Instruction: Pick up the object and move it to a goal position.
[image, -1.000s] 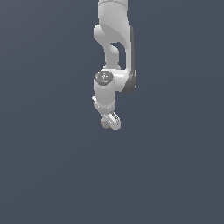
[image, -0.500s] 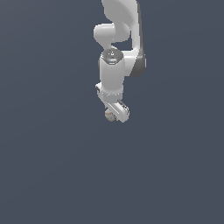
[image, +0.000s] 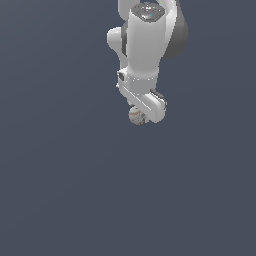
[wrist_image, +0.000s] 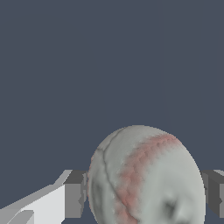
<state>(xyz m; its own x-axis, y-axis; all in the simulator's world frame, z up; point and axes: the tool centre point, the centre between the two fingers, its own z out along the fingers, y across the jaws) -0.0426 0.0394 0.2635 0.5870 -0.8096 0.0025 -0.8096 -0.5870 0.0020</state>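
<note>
While the white arm (image: 145, 45) hangs down from the top of the exterior view, the ball (image: 136, 115) sits right under its end, a little above the middle of that picture. The ball is small and off-white with thin red lines on it. The white block of the pincer (image: 141, 113) covers the ball's upper side and the side toward the exterior view's right. Only part of the ball peeks out below the block. All around there is just a flat dark blue-grey surface (image: 60, 190). I cannot tell from this view how high the ball is above it.

In the wrist view the ball (wrist_image: 146, 177) looks very big and close. A wide red seam curves across it, a thin dark line runs beside that seam, and there is a dark dent low on it. One grey finger pad (wrist_image: 74, 194) touches the ball on one side. Another grey finger pad (wrist_image: 215, 192) touches it on the other side. The ball fills the whole gap between them, so the pincer (wrist_image: 144, 194) is pinching the ball. A white finger piece (wrist_image: 39, 205) joins the first pad. Behind the ball is the same plain dark surface (wrist_image: 109, 57).
</note>
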